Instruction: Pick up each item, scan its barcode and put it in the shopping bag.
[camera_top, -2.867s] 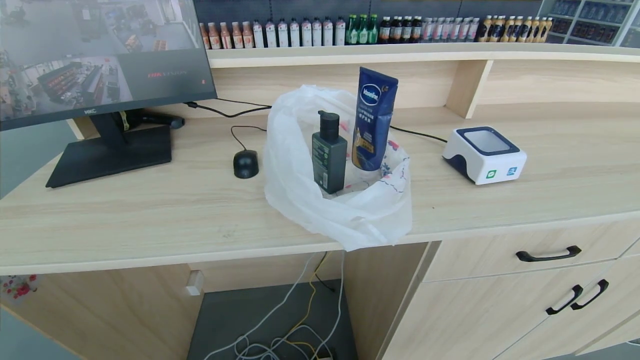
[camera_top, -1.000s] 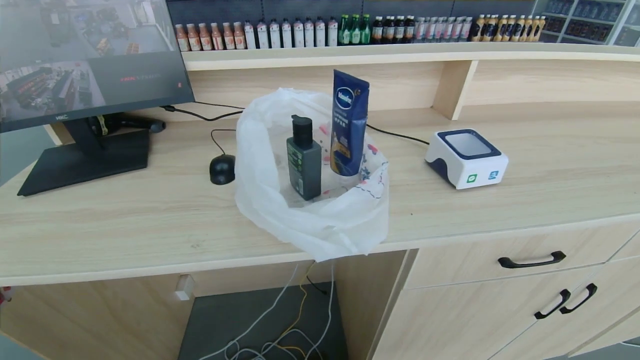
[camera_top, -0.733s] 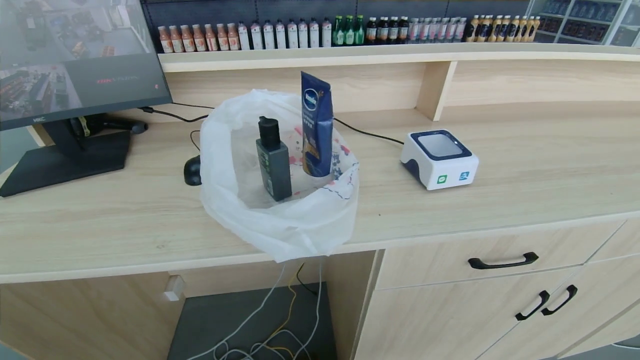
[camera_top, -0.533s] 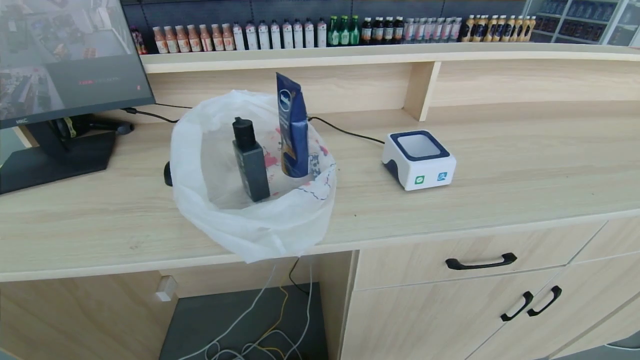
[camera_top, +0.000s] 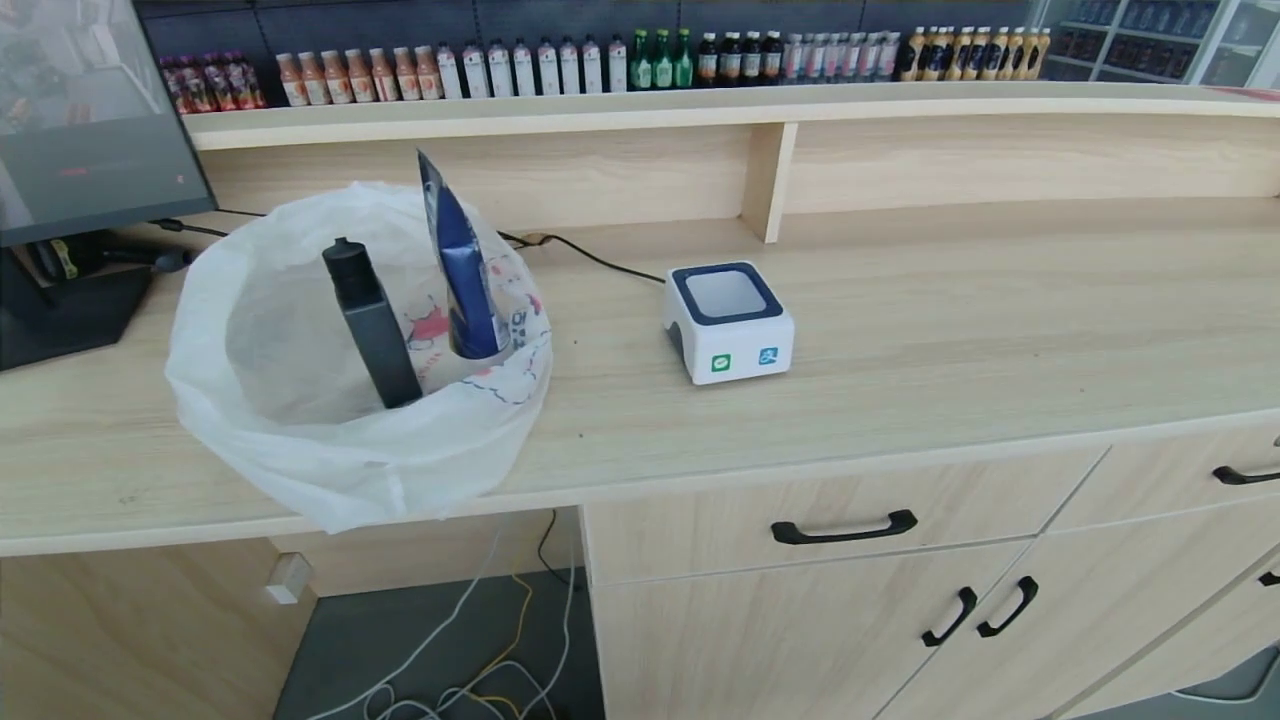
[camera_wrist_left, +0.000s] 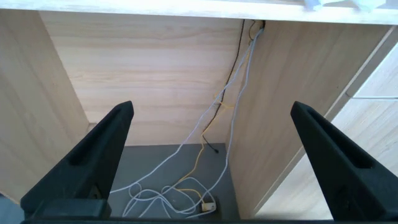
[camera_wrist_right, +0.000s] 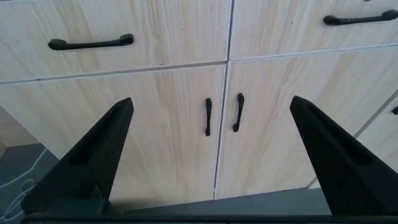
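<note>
Here, the left gripper (camera_wrist_left: 211, 107) hangs in front of the pale wooden counter (camera_top: 950, 340). Its two black fingers (camera_wrist_left: 93, 162) are spread wide with nothing between them. Ahead of it lies the open recess under the counter, where white, yellow and black cables (camera_wrist_left: 186, 186) trail down to the dark floor. The right gripper (camera_wrist_right: 211, 101) is likewise fully spread and empty, facing the light-wood cabinet front with its black bar handles (camera_wrist_right: 91, 42).

Up on the counter, about level with the left gripper, sits the crumpled translucent white plastic shopping bag (camera_top: 300, 470). Its mouth is open and its lower edge droops over the counter's front lip. Inside it stand a dark grey rectangular pump bottle (camera_top: 370, 325) and, just behind, a tall dark-blue squeeze tube (camera_top: 460, 270) with its crimped end up. On the right gripper's side of the bag, near but not touching, rests the small white box scanner (camera_top: 728, 325) with a navy-rimmed window, a black cord (camera_top: 600, 262) running from behind it.
</note>
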